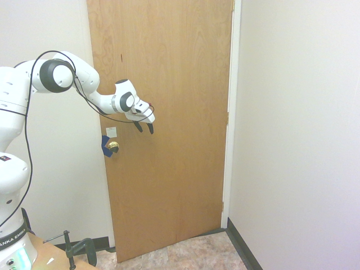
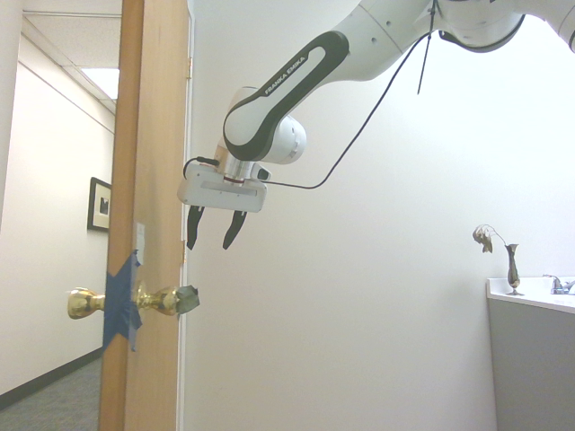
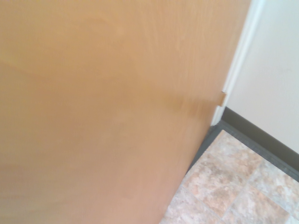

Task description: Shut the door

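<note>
Light-brown wood grain marks the door (image 1: 174,169), its long axis upright, ajar; the hallway shows past its edge at nine o'clock in the second exterior view. Its brass doorknob (image 1: 113,147), beside blue tape (image 1: 105,145) at the latch edge, lies at about eight o'clock from the two-finger gripper (image 2: 208,248) in both exterior views. The hinge side is toward three o'clock in the first. The lone arm has its claw on the room side, fingers wide apart with nothing between them; whether it touches the panel I cannot tell. Closing likely calls for a push on this face, away from the robot's room and nearer the latch edge than the hinges, without snagging the doorknob.

Farther out, at three o'clock from the claw in the second exterior view, a slender metal bud vase (image 2: 513,269) holds a dried, drooping flower (image 2: 484,237) on the white countertop (image 2: 530,296).
</note>
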Robot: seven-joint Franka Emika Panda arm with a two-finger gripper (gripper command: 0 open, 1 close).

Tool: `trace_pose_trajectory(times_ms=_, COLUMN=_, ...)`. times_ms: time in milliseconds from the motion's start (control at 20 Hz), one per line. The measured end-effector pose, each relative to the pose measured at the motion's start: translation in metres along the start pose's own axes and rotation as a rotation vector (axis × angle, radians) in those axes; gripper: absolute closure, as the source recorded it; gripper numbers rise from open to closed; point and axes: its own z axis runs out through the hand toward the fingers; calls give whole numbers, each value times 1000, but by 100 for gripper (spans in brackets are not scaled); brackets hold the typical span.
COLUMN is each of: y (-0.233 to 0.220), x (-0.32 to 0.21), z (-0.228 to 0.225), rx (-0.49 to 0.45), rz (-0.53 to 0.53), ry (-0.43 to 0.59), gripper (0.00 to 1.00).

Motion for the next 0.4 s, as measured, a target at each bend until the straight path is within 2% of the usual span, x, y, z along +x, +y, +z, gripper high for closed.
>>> trace_pose_trajectory(times_ms=150, y=-20, x=13, z=13, rx=-3, rz=-11, ry=-5, gripper=0)
trace_pose_trajectory(times_ms=400, y=-45, x=15, z=7, rx=1, rz=-55, ry=-36, gripper=0)
